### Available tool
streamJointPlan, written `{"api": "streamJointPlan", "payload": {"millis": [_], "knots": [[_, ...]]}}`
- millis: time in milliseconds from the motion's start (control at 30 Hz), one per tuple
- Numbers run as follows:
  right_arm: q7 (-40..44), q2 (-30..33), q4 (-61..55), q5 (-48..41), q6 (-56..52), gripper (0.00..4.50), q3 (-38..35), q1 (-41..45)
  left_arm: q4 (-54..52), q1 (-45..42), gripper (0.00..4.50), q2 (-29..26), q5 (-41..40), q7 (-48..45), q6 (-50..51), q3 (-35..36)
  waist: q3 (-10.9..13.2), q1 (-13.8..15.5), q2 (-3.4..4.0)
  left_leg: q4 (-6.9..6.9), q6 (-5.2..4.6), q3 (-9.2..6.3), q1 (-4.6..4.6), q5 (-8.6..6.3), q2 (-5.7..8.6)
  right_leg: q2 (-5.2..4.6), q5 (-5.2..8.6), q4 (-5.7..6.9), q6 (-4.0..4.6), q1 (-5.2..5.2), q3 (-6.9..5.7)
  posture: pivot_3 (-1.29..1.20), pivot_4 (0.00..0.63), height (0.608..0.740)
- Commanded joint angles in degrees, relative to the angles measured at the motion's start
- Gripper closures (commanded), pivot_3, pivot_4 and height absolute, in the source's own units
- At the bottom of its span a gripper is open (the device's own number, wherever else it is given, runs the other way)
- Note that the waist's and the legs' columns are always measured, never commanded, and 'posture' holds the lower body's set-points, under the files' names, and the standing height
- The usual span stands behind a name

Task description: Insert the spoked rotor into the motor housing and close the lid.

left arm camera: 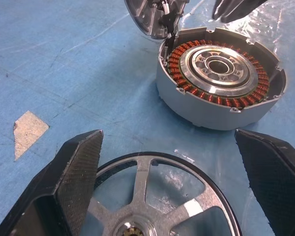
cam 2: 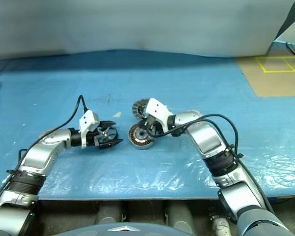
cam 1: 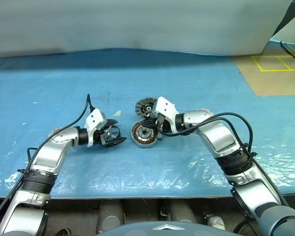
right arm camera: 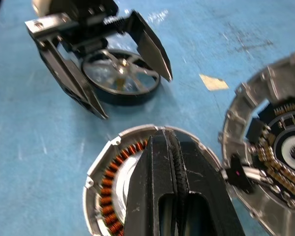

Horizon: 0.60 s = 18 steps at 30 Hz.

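One pale scrap (left arm camera: 29, 132) beside spoked rotor (left arm camera: 160, 196)

The counter (cam 1: 196, 78) wears a bright blue, glossy cover, broken by a small tan patch (left arm camera: 28, 131) and bordered at the far right by a brown board-like area with yellow lines. The spoked rotor (right arm camera: 120, 78) has a black rim and silver-white spokes; the motor housing (left arm camera: 221, 81) is silver-grey with a ring of copper-orange windings around a shiny silver centre. The lid (right arm camera: 278, 157) shows a silver segmented ring round a dark centre, and each claw's fingers (left arm camera: 76, 172) are black with a fine woven texture.
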<state>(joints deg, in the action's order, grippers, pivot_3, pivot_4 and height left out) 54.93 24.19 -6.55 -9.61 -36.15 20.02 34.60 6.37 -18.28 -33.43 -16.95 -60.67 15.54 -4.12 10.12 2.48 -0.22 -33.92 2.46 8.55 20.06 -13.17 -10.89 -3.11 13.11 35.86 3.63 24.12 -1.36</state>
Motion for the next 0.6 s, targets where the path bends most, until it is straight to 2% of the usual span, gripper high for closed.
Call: {"api": "streamJointPlan", "payload": {"millis": [33,400,433,500,600], "knots": [[0.53,1.75,-2.47,-1.62,-0.17,4.48,-2.28,-0.42,-0.52,-1.52,0.00,-1.37,-2.10,-1.04,0.99,2.53,0.00,0.05,0.00,0.00,0.00,0.00,0.00,0.00,0.00,0.00,0.00,0.00,0.00,0.00,0.00,0.00,0.150,0.740],[-0.56,4.80,1.74,-0.34,3.60,4.48,-3.49,-2.07,2.20,-2.61,0.00,-4.37,-1.26,-4.14,0.03,2.90,0.00,-0.08,0.00,0.00,0.02,0.00,0.00,-0.01,0.00,0.01,0.00,-0.01,0.00,0.00,0.00,0.00,0.150,0.740],[-0.56,4.85,2.10,-0.37,3.89,4.50,-3.43,-2.07,2.57,-2.89,0.36,-4.69,-1.39,-4.47,0.25,3.05,0.00,-0.06,0.00,0.00,0.02,0.00,0.00,-0.01,0.00,0.01,0.00,-0.01,0.00,0.00,0.00,0.00,0.150,0.740],[-0.56,4.95,2.53,-0.25,4.59,4.50,-3.18,-2.13,3.20,-3.29,0.80,-5.40,-0.86,-5.20,-0.38,2.72,0.00,-0.04,0.00,0.00,0.02,0.00,0.00,-0.01,0.01,0.01,0.00,-0.01,0.00,0.00,0.00,0.00,0.150,0.740],[-0.58,4.53,2.93,-0.09,7.29,4.50,-3.22,-2.13,3.63,-3.45,1.83,-6.87,0.88,-6.74,-2.51,1.43,0.00,-0.06,0.00,0.00,0.02,0.00,0.00,-0.01,0.01,0.01,0.00,-0.02,0.00,0.00,0.00,0.00,0.150,0.740]]}}
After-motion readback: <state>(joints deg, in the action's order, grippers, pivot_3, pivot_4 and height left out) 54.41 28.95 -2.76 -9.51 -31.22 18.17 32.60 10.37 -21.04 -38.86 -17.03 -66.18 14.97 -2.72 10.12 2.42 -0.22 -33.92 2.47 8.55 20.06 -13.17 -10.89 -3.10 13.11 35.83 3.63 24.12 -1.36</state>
